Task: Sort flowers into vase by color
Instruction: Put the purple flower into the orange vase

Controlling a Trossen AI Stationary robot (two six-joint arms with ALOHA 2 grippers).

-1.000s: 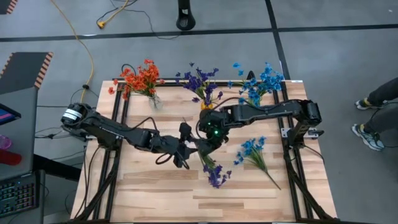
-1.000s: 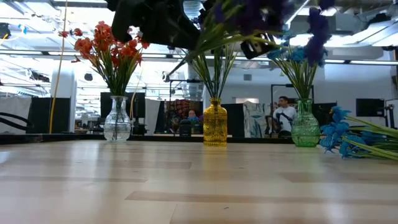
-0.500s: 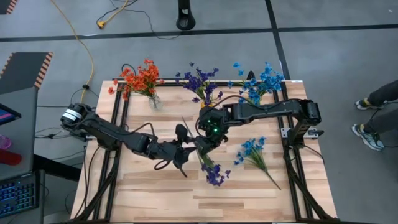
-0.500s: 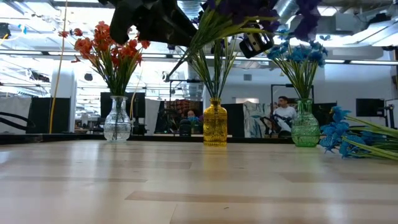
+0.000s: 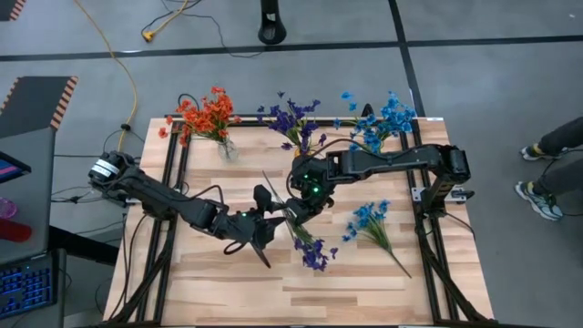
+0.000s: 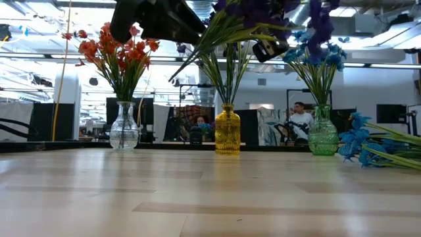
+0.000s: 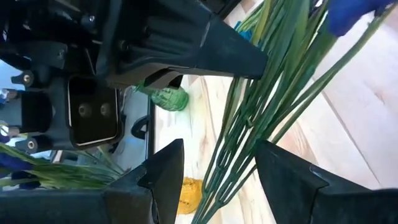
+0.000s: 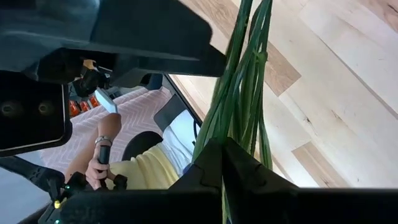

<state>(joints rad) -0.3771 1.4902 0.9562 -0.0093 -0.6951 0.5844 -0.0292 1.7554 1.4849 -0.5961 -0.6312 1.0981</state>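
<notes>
A purple flower sprig (image 5: 312, 251) hangs in the air over the table's middle, with my right gripper (image 5: 296, 211) shut on its green stems (image 8: 239, 93). My left gripper (image 5: 271, 220) is open. Its two fingers (image 7: 163, 177) stand on either side of the same stems (image 7: 239, 143), and I see no plain touch. A blue sprig (image 5: 369, 224) lies flat on the table at the near right. At the far edge stand a clear vase (image 6: 123, 128) with orange flowers, a yellow vase (image 6: 227, 130) with purple ones and a green vase (image 6: 322, 131) with blue ones. My right gripper pinches the bundle of thin green stems (image 8: 217, 134) between its two shut fingers, partway along the stems. The fingers come slanting down from the table's right and lie across the stems. The sprig is lifted clear of the table. It is tilted, with blossoms toward the near edge and stem ends (image 5: 265, 175) toward the far left.
A black frame (image 5: 173, 173) runs along the table's left and right sides. A person's legs (image 5: 547, 169) show beyond the right edge. Bare wood (image 5: 209, 273) lies near the front edge, left of the sprigs.
My left gripper has rolled at the wrist, staying open around the stems. My right gripper and the purple sprig have kept still.
</notes>
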